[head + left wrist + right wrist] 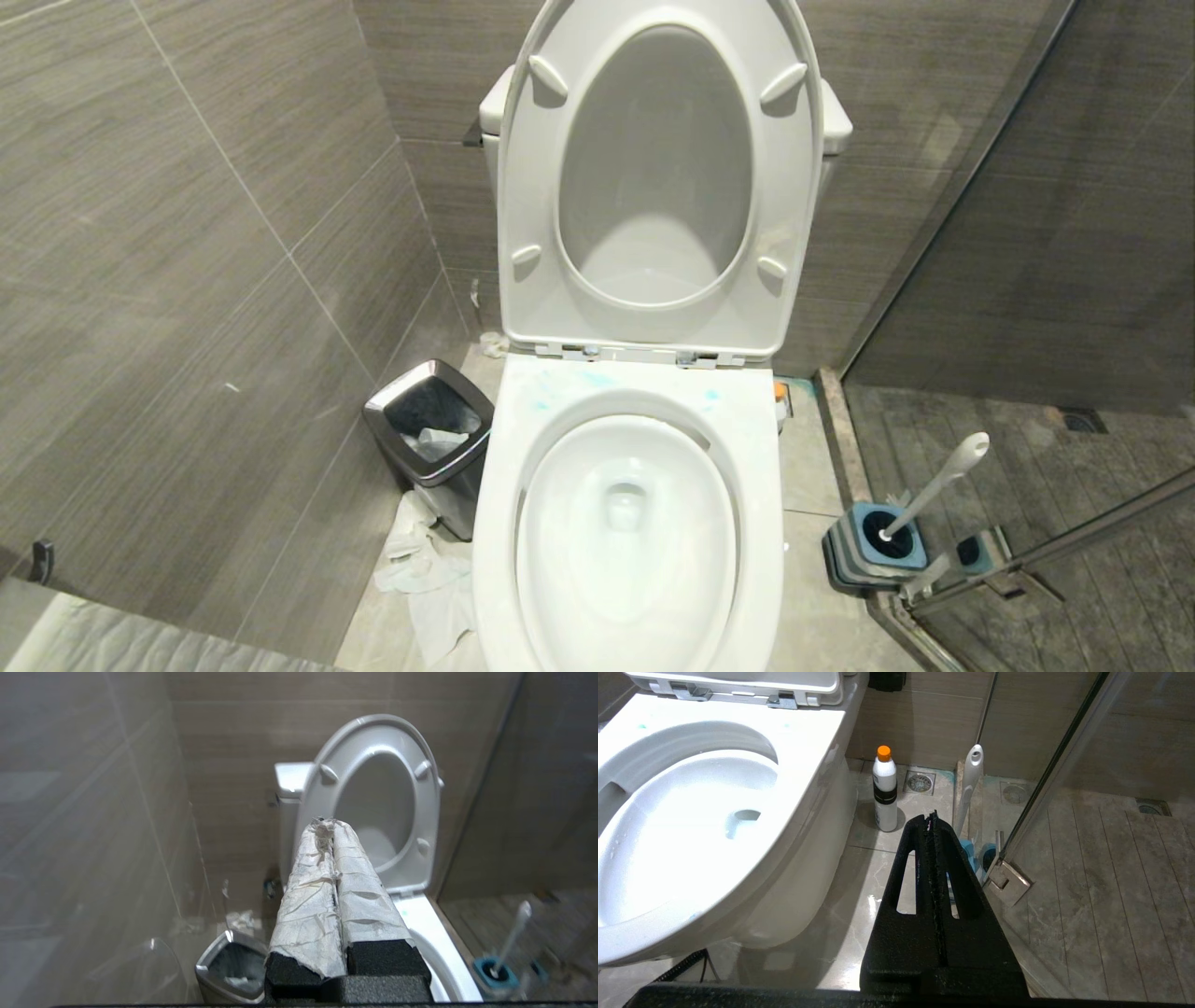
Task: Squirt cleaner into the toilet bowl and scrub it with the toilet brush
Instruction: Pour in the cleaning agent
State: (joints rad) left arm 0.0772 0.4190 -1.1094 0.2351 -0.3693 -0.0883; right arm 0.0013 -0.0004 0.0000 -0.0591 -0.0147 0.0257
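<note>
The white toilet bowl (495, 523) fills the middle of the head view, with its seat and lid raised. Pale blue smears of cleaner (597, 380) mark the back of the rim. The toilet brush (943, 481) leans in its blue-and-grey holder (873, 551) on the floor right of the toilet. Neither gripper shows in the head view. My left gripper (327, 823), its fingers wrapped in white paper, is shut and empty; it hangs in the air, pointing at the raised seat. My right gripper (931, 816) is shut and empty, held in the air, pointing forward towards the floor right of the bowl (808, 732).
A white bottle with an orange cap (884, 793) stands on the floor beside the toilet. A steel-rimmed bin (429, 429) stands left of the bowl, with crumpled tissue (425, 574) on the floor before it. A glass shower door with a hinge (1008, 882) closes off the right.
</note>
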